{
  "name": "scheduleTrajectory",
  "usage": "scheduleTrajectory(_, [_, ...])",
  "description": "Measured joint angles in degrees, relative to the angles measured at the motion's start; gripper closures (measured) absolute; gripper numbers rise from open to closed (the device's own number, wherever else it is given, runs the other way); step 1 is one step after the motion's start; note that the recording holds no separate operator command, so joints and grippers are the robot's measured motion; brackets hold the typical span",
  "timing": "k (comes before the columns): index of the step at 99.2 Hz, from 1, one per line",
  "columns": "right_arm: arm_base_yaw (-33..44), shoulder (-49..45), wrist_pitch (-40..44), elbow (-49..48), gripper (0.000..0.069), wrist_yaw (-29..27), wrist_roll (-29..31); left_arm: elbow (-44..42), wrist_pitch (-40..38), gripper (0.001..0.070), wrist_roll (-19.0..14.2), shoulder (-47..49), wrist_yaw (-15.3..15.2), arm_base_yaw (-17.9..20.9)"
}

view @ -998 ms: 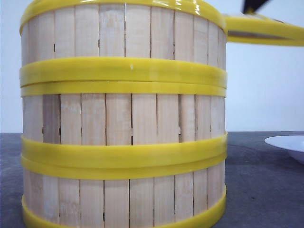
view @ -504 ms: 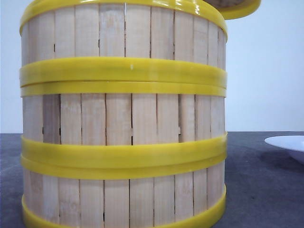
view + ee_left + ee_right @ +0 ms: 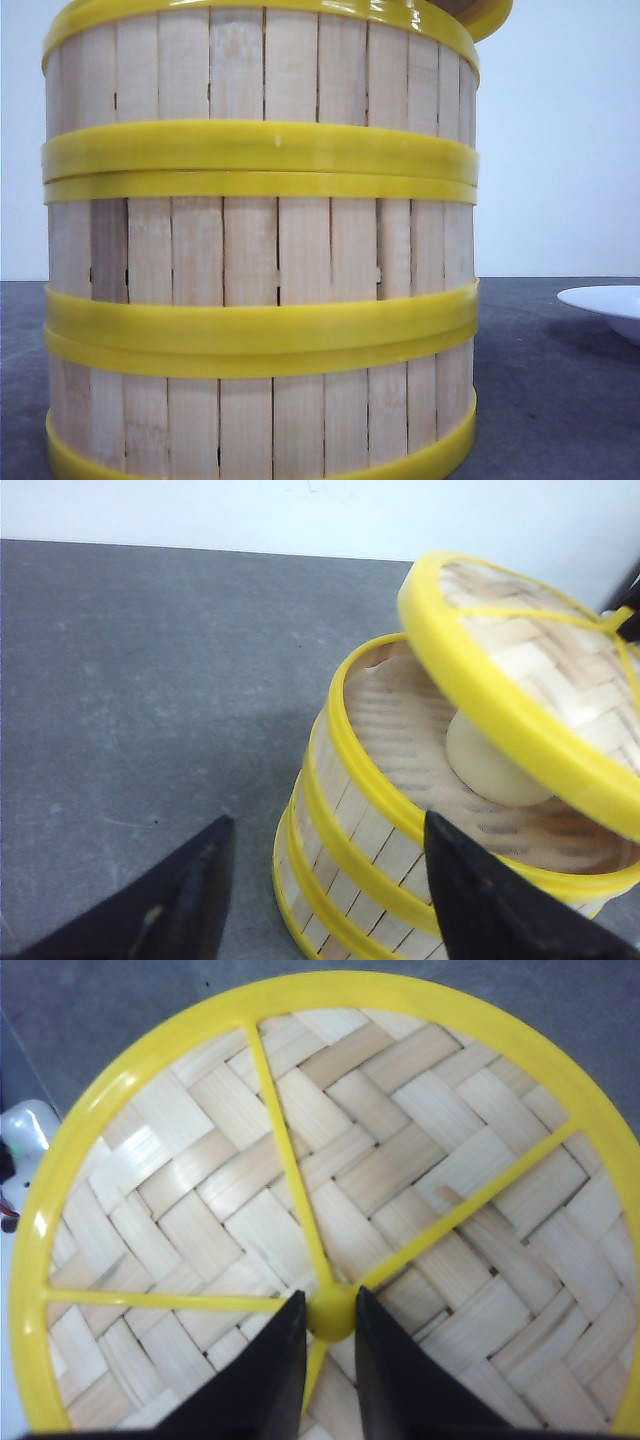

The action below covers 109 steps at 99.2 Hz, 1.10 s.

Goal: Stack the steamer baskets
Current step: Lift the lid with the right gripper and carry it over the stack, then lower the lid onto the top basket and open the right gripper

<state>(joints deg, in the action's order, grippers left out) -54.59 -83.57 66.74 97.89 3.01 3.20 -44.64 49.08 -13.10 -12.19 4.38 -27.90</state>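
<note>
Three steamer baskets stand stacked as one tower [image 3: 260,240] that fills the left and middle of the front view. The top basket [image 3: 400,730] is uncovered and holds a pale bun [image 3: 490,765]. Above it hangs the flat woven lid [image 3: 400,1160], tilted, with its edge [image 3: 490,15] showing over the tower's top right. My right gripper [image 3: 330,1315] is shut on the lid's yellow centre knob. My left gripper [image 3: 327,825] is open beside the stack and above the table, with one finger [image 3: 190,900] over the table and the other in front of the basket wall, touching nothing.
A white plate [image 3: 605,305] lies on the grey table [image 3: 560,400] to the right of the stack. A white wall rises behind. The table [image 3: 150,680] is bare on the stack's far side in the left wrist view.
The lid has moved left, from beside the tower's top right to over it. The dark gripper tip seen above it earlier has left the front view.
</note>
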Motion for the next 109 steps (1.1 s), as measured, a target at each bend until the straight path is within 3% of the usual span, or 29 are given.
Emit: scheduleTrajectory(109, [-0.48, -6.67, -2.71, 0.33, 0.0637, -1.49, -0.87, 0.0, 0.0, 0.0353, 0.0, 0.0, -0.02, 0.0])
